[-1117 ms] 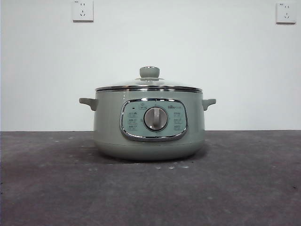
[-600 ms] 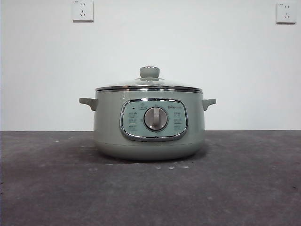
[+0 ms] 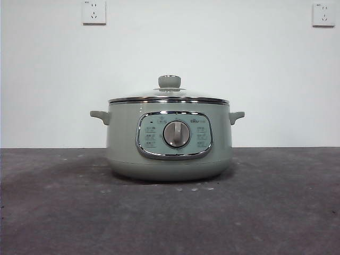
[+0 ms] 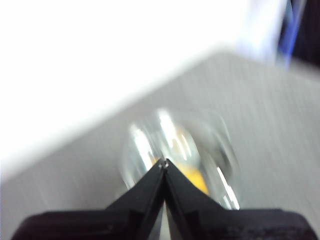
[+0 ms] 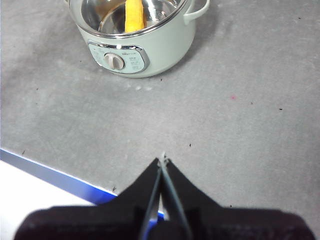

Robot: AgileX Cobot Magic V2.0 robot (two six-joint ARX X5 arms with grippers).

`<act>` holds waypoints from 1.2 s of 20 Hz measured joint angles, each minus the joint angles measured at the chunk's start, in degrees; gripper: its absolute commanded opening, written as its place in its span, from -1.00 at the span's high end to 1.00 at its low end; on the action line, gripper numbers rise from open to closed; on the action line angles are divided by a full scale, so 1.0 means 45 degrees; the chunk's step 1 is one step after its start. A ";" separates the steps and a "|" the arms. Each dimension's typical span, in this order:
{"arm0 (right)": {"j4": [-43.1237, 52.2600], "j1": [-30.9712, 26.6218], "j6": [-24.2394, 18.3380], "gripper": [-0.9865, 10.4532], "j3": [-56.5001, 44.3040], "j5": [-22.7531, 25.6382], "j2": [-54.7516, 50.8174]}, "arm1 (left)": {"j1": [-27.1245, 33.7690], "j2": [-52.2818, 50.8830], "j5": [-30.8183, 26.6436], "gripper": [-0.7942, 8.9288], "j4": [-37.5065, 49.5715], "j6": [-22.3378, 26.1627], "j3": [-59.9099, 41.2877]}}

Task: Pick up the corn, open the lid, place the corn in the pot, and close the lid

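Note:
The sage-green pot stands in the middle of the table with the glass lid on it, knob up. The right wrist view shows the pot from above with the corn lying inside under the glass. The left wrist view is blurred; it shows the lidded pot with the yellow corn inside. My left gripper is shut and empty, raised well clear of the pot. My right gripper is shut and empty, above the table's front part, away from the pot.
The grey table spreads around the pot. A blue strip marks the table's edge in the right wrist view. Two wall sockets sit high on the white wall behind.
The front picture has shifted by a pixel or two; the pot and lid stand as before. No arm shows in the front view.

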 measured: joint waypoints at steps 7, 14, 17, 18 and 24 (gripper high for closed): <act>0.0000 0.0000 0.0000 0.83 0.0000 0.0000 0.0049 | 0.3245 -0.5571 -0.0107 0.84 0.5280 0.0136 -0.8393; 0.0000 0.0000 0.0000 0.83 0.0000 0.0000 0.0049 | 0.3653 -1.0200 -0.0724 0.84 0.7295 -0.0559 -1.5688; 0.0000 0.0000 0.0000 0.83 0.0000 0.0000 0.0049 | 0.3677 -1.1409 -0.0733 0.84 0.7349 -0.1010 -1.7471; 0.0000 0.0000 0.0000 0.83 0.0000 0.0000 0.0053 | 0.3682 -1.1803 -0.0758 0.84 0.7344 -0.1156 -1.7947; -0.0005 0.0000 0.0000 0.83 0.0000 0.0000 0.0058 | 0.3687 -1.3114 -0.0991 0.84 0.7048 -0.1894 -1.9229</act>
